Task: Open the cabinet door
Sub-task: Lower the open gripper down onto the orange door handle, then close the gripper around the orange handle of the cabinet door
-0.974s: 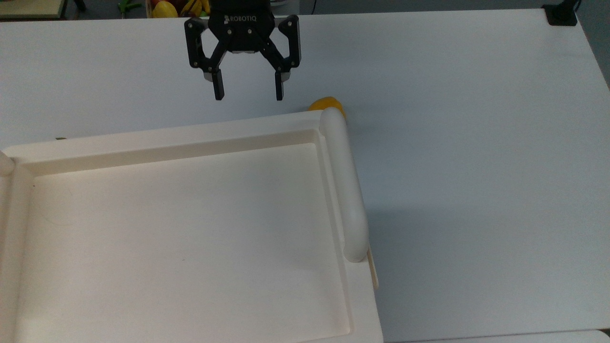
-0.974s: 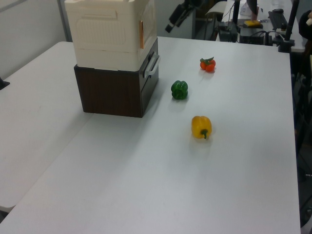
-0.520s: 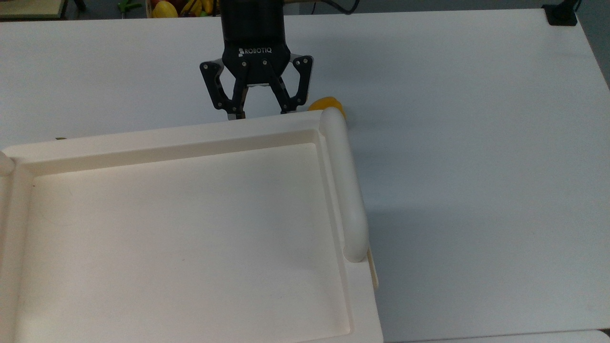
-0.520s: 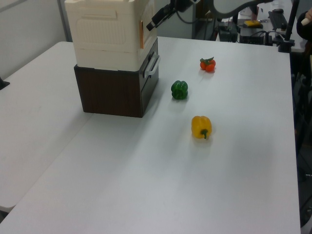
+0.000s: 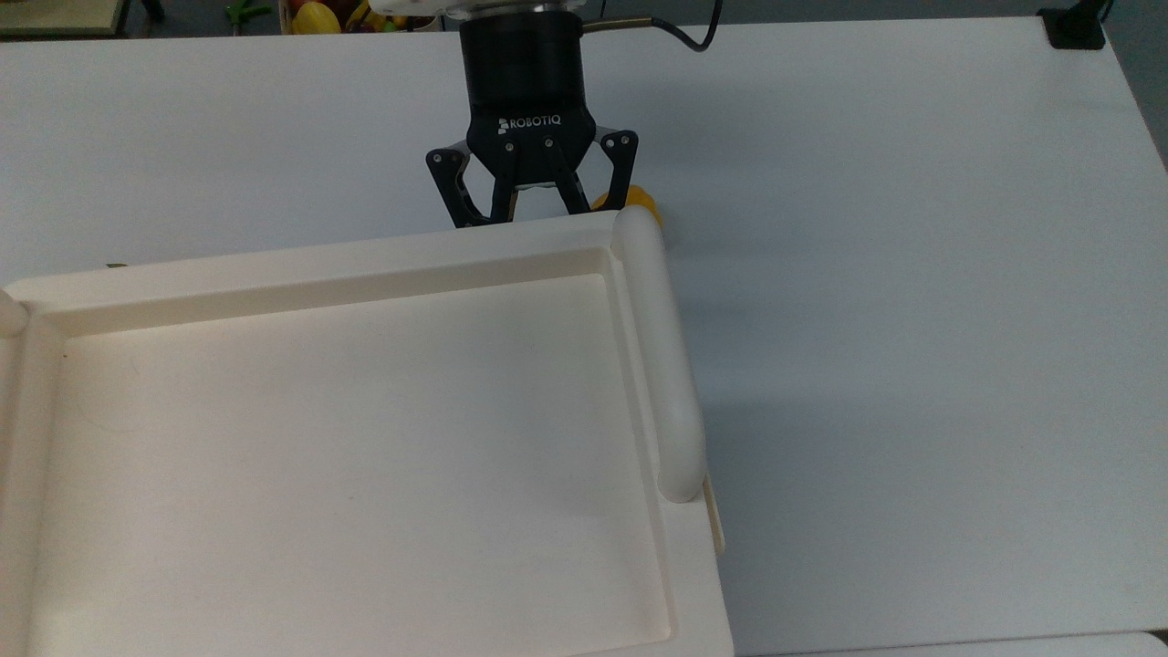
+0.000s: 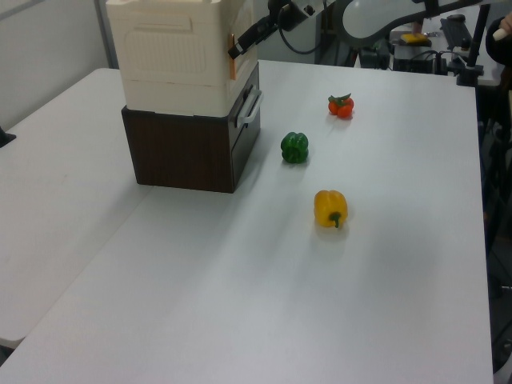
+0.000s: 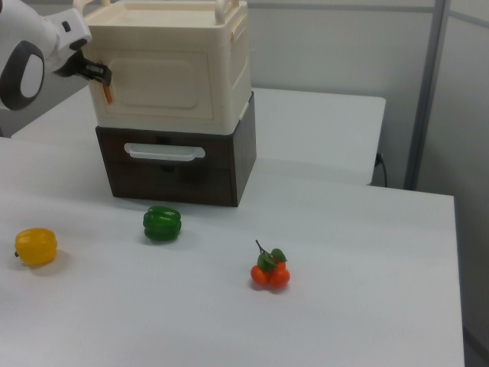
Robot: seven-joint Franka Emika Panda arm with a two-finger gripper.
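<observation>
The cabinet door (image 7: 157, 84) is the cream front panel of the cabinet, and it stands closed in the right view. A small orange-brown tab (image 7: 107, 93) sticks out at the door's left edge in the right view. My gripper (image 7: 95, 73) is right at this tab, across its upper half. From above, the gripper (image 5: 532, 208) dips behind the far rim of the recessed cream top (image 5: 319, 272), which hides its fingertips. Its links are spread, so it is open. In the left view the gripper (image 6: 245, 40) sits against the cabinet's front upper corner, by the tab (image 6: 233, 54).
The cabinet rests on a dark brown drawer unit (image 6: 180, 152) with a pale handle (image 7: 164, 153). A thick cream bar (image 5: 662, 365) runs along the top's right side. A green pepper (image 6: 294, 147), a yellow pepper (image 6: 330, 208) and tomatoes (image 6: 341, 106) lie on the white table.
The gripper came forward and toward the top view's right, from above the table to the cabinet's front edge. Its fingertips went out of sight behind the top's rim. The door stayed closed.
</observation>
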